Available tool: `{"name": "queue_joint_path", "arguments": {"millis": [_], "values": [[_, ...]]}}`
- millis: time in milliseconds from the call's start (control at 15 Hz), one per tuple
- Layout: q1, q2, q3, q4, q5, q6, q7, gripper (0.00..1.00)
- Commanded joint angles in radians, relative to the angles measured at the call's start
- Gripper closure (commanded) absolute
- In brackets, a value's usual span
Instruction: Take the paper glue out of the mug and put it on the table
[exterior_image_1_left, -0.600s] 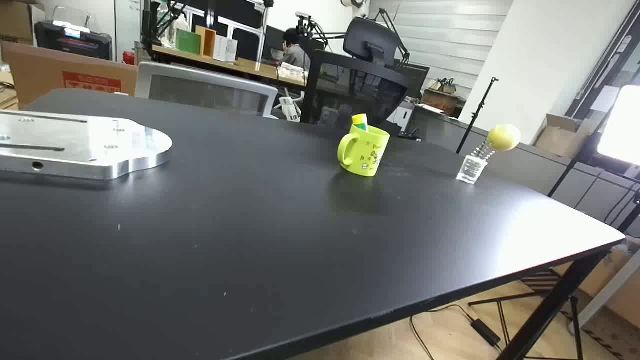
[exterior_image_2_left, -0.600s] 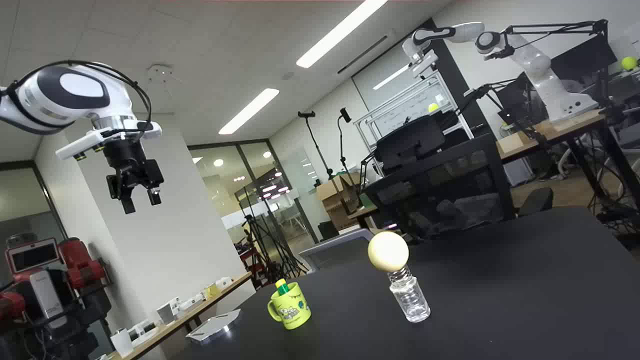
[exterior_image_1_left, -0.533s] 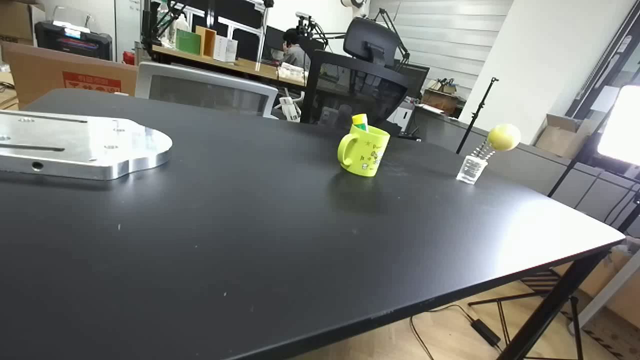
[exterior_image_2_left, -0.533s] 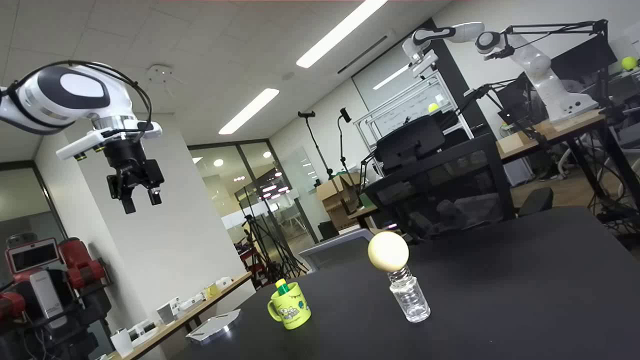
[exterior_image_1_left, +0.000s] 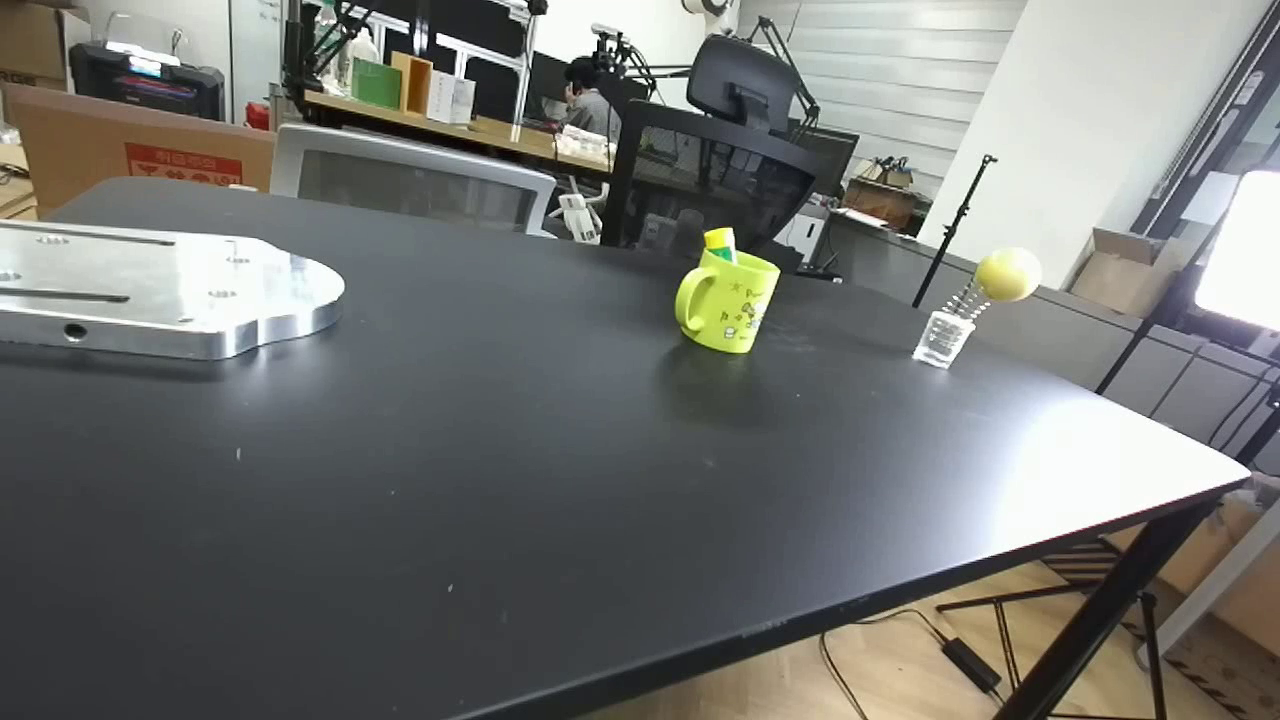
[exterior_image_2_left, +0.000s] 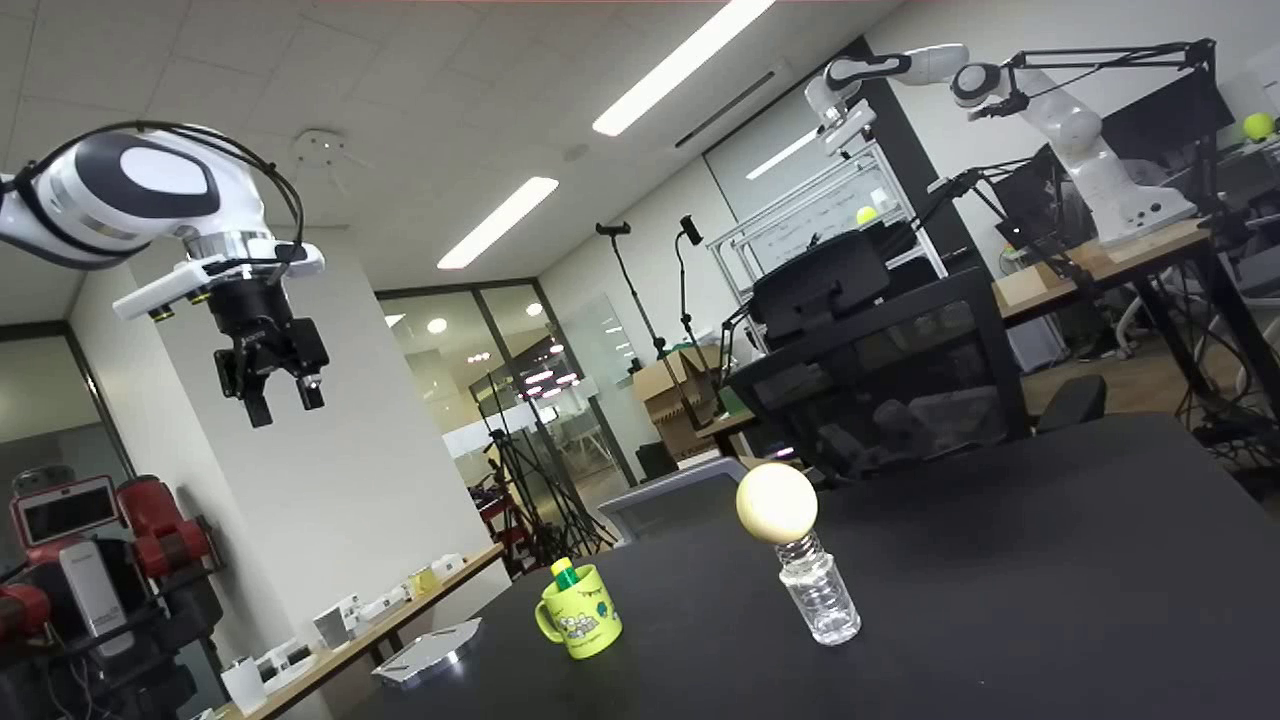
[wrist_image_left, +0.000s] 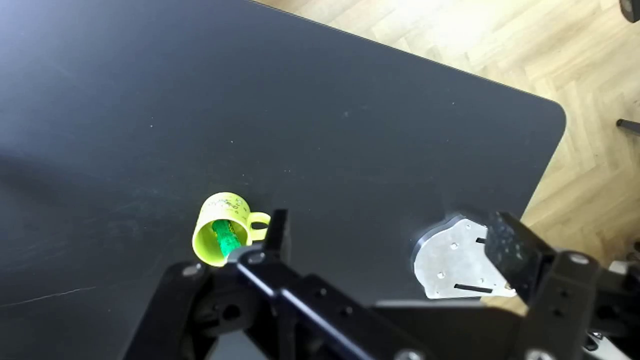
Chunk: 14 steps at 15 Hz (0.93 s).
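Observation:
The lime-green mug (exterior_image_1_left: 738, 308) stands upright on the black table (exterior_image_1_left: 500, 480). It also shows in an exterior view (exterior_image_2_left: 582, 618) and in the wrist view (wrist_image_left: 220, 206). The paper glue (exterior_image_1_left: 720, 243), a slim green tube with a yellow end, stands in the mug and pokes above its rim; it also shows in an exterior view (exterior_image_2_left: 565, 574). In the wrist view the tube (wrist_image_left: 226, 237) leans inside the mug, partly hidden by a finger. My gripper (exterior_image_2_left: 285, 405) is open and empty, high above the table. In the wrist view its fingers (wrist_image_left: 390, 231) are wide apart, the mug beside the left finger.
A flat silver metal plate (exterior_image_1_left: 160, 290) lies on the table; it also shows in the wrist view (wrist_image_left: 452, 265). A clear cup (exterior_image_2_left: 820, 600) with a spring and a yellow ball (exterior_image_2_left: 777, 503) stands near the mug. Chairs (exterior_image_2_left: 880, 370) stand behind the table.

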Motion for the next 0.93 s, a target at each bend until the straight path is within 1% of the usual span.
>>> {"name": "queue_joint_path", "arguments": {"millis": [0,267,400,733,867], "values": [[-0.011,0.037,0.012,0.033,-0.071,-0.051,-0.088,0.00],[-0.024,0.143,0.003,0.103,-0.227,-0.129,-0.256,0.00],[-0.036,0.229,-0.003,0.163,-0.310,-0.148,-0.349,0.00],[-0.050,0.464,0.012,0.350,-0.481,-0.142,-0.573,0.00],[-0.044,0.560,0.024,0.442,-0.534,-0.142,-0.621,0.00]]}}
